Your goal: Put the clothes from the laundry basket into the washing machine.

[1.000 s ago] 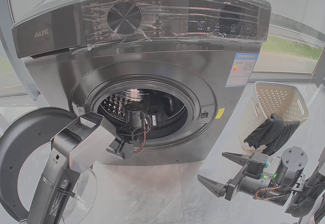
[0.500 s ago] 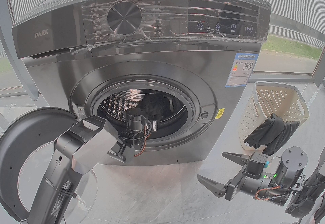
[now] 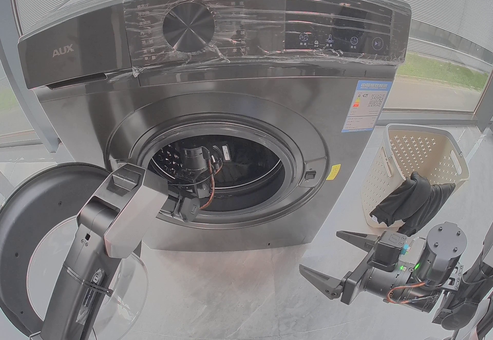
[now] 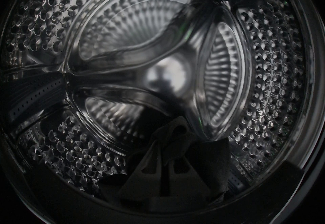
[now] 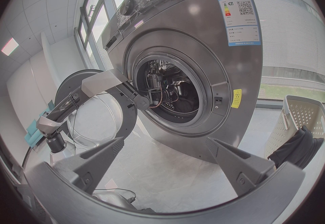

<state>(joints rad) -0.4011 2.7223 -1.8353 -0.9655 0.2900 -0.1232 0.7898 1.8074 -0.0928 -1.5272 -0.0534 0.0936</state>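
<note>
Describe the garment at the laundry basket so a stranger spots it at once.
Start at the grey washing machine; the cream laundry basket stands beside it on the robot's right. The black garment hangs over the basket's front rim, the only dark, soft thing against pale perforated plastic.

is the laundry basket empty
No, a dark garment is draped over the front rim of the laundry basket.

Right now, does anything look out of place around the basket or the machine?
A dark garment hangs over the rim of the laundry basket, half outside it. Wrinkled plastic film also covers the control panel of the washing machine.
</note>
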